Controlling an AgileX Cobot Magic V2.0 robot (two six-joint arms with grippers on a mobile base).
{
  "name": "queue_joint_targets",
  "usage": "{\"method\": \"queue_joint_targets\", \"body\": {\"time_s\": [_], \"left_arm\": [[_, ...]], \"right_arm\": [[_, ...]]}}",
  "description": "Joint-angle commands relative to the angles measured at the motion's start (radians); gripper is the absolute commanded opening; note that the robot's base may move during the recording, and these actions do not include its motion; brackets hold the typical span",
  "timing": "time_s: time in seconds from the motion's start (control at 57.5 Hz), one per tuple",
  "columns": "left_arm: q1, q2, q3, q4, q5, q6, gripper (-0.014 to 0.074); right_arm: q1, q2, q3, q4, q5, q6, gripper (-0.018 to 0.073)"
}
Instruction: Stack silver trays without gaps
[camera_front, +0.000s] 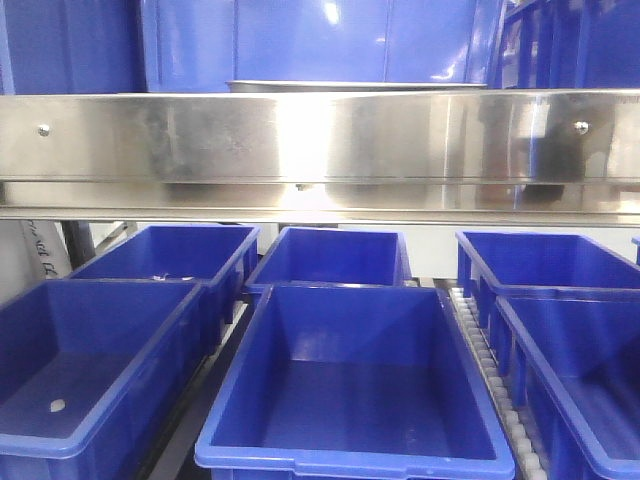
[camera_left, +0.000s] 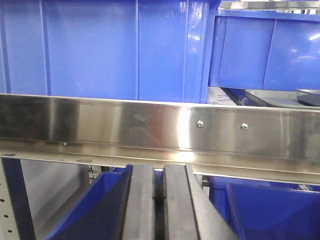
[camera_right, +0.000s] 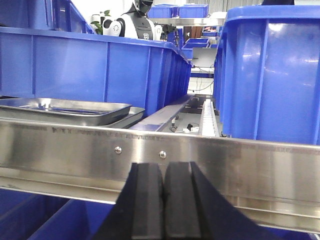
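Both your pincers are pressed shut on nothing: left gripper (camera_left: 159, 210) and right gripper (camera_right: 163, 202) each sit just below the steel beam (camera_front: 320, 150). You've got two trays (camera_right: 65, 108) on the upper shelf, one nested in the other, offset. Six blue bins (camera_front: 350, 390) show below.

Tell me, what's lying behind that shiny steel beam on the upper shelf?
Behind the steel shelf beam, silver trays lie beside blue bins. The beam hides their undersides.
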Motion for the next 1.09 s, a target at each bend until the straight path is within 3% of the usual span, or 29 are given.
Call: {"method": "queue_joint_targets", "body": {"time_s": [0.0, 0.295, 1.077], "left_arm": [[-0.005, -0.005, -0.002, -0.008, -0.008, 0.006, -0.0006], [-0.056, -0.005, -0.002, -0.008, -0.008, 0.006, -0.0006], [-0.031, -0.005, -0.002, -0.008, -0.008, 0.006, -0.0006]], "right_arm": [[-0.005, -0.008, -0.001, -0.008, -0.023, -0.007, -0.0078], [-0.005, -0.008, -0.001, -0.008, -0.023, -0.007, -0.0078], [-0.005, -0.008, -0.001, -0.008, -0.023, -0.007, -0.0078]]}}
